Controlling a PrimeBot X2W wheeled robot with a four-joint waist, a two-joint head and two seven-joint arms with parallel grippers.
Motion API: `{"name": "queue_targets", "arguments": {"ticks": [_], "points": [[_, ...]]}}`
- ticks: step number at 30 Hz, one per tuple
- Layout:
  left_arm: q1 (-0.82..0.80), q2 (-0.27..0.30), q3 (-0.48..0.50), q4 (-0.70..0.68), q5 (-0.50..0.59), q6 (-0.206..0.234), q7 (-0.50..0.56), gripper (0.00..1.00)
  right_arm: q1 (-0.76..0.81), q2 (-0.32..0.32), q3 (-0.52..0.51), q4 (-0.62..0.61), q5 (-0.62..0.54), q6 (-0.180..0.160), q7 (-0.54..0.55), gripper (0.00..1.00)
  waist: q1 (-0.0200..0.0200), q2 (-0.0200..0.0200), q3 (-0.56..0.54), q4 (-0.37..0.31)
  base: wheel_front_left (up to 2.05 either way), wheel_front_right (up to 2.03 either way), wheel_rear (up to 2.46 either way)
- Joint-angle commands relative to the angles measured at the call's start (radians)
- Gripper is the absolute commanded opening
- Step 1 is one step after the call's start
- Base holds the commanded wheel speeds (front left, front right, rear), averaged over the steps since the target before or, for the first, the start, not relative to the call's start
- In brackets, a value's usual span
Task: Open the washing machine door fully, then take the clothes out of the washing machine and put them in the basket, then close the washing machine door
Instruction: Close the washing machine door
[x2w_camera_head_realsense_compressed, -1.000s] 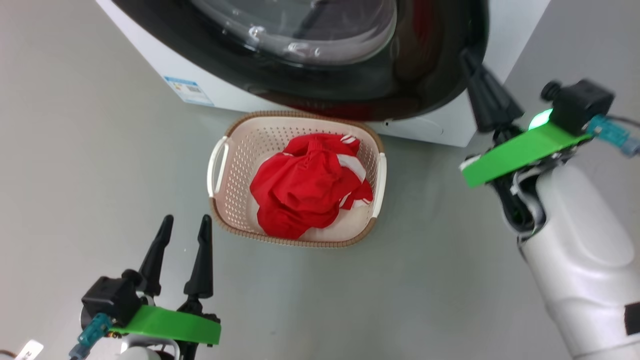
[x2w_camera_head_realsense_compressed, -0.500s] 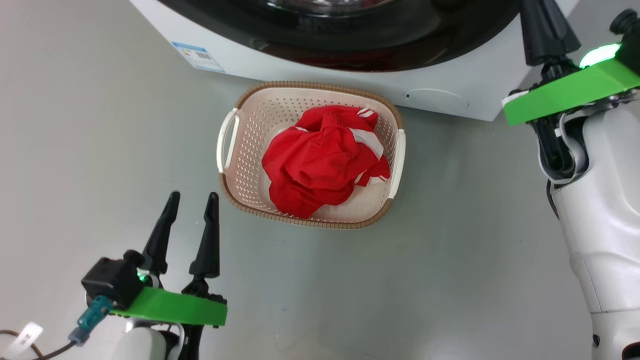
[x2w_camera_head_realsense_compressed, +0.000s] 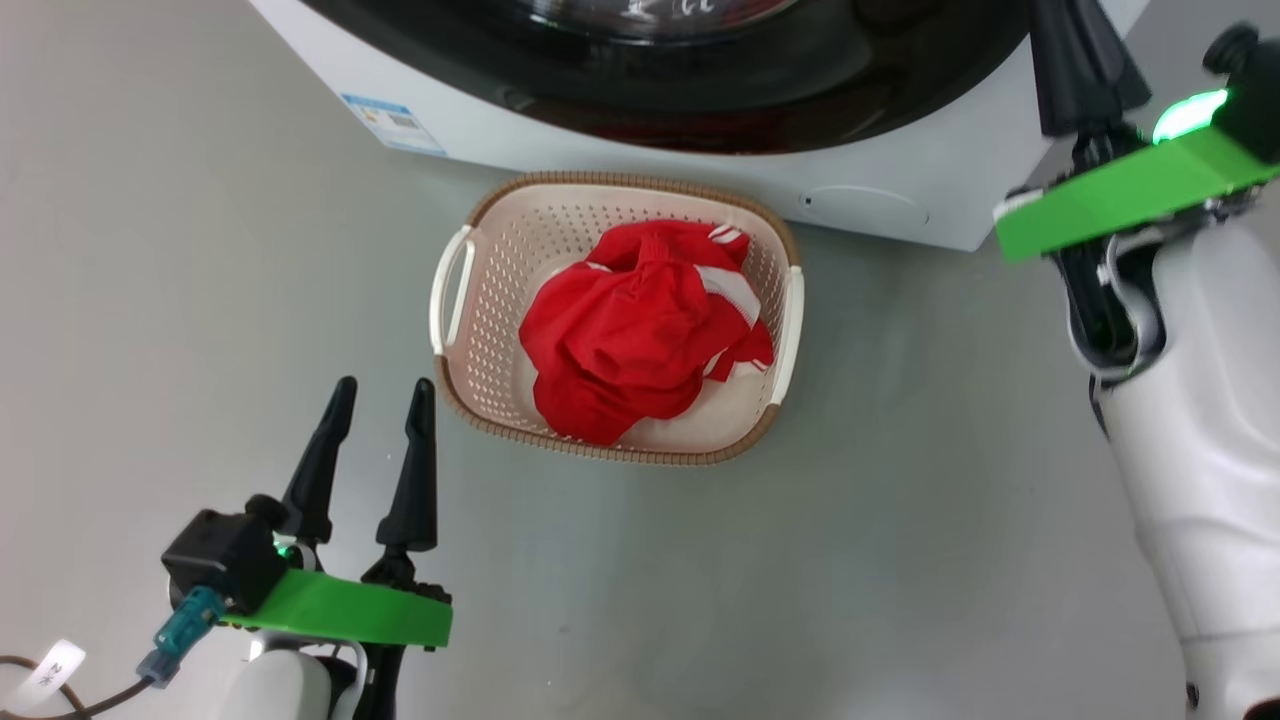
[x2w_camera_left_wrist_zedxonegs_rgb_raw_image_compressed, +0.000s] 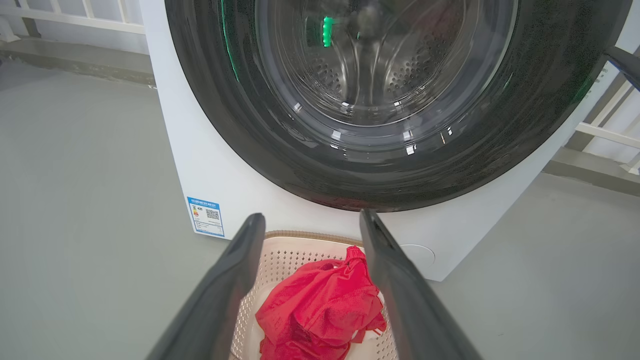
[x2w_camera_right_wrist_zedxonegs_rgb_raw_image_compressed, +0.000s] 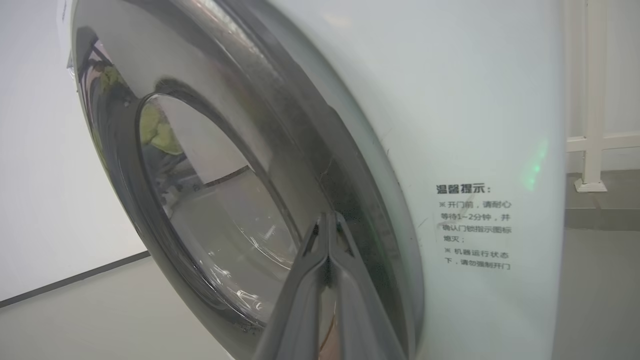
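The clothes (x2w_camera_head_realsense_compressed: 630, 340) lie bunched in the basket (x2w_camera_head_realsense_compressed: 612, 186), which stands on the grey floor (x2w_camera_head_realsense_compressed: 800, 560) just in front of the washing machine (x2w_camera_head_realsense_compressed: 500, 140). The washing machine door (x2w_camera_left_wrist_zedxonegs_rgb_raw_image_compressed: 280, 125) lies against the machine's white front, the steel drum showing through its glass. The left gripper (x2w_camera_head_realsense_compressed: 385, 392) hangs beside the basket, its 2 fingers spread apart and holding nothing. The right gripper (x2w_camera_right_wrist_zedxonegs_rgb_raw_image_compressed: 328, 219) has its 2 fingers pressed together, empty, tips at the door's black rim; whether they touch it cannot be told.

washing machine door (x2w_camera_left_wrist_zedxonegs_rgb_raw_image_compressed: 240, 125) cropped, basket (x2w_camera_left_wrist_zedxonegs_rgb_raw_image_compressed: 295, 255) in full view
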Motion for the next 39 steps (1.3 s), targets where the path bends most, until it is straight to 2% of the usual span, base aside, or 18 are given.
{"name": "queue_targets", "arguments": {"ticks": [1,2,18,28,39], "points": [[-0.006,0.02,0.04,-0.015,0.015,-0.003,-0.008,1.0,0.049,0.016,0.027,-0.028,0.008,-0.002,0.003,0.94,0.0,0.0,-0.024,-0.011,0.0,0.0,0.0],[-0.004,0.02,0.043,-0.013,0.019,-0.003,-0.008,1.0,0.068,0.013,0.032,-0.03,0.009,-0.002,0.003,1.0,0.0,0.0,-0.033,-0.015,0.0,0.0,0.0],[0.057,0.033,0.087,0.029,0.082,-0.003,-0.008,1.0,0.379,0.005,0.052,-0.018,0.012,-0.002,0.003,1.0,0.0,0.0,-0.164,-0.105,0.0,0.0,0.0],[0.104,0.062,0.091,0.048,0.104,-0.003,-0.008,1.0,0.523,0.014,0.013,-0.033,0.01,-0.002,0.003,1.0,0.0,0.0,-0.227,-0.171,0.0,0.0,0.0],[0.155,0.074,0.098,0.058,0.07,-0.003,-0.008,1.0,0.653,0.022,-0.038,-0.085,-0.002,-0.002,0.003,1.0,0.0,0.0,-0.29,-0.226,0.0,0.0,0.0]]}}
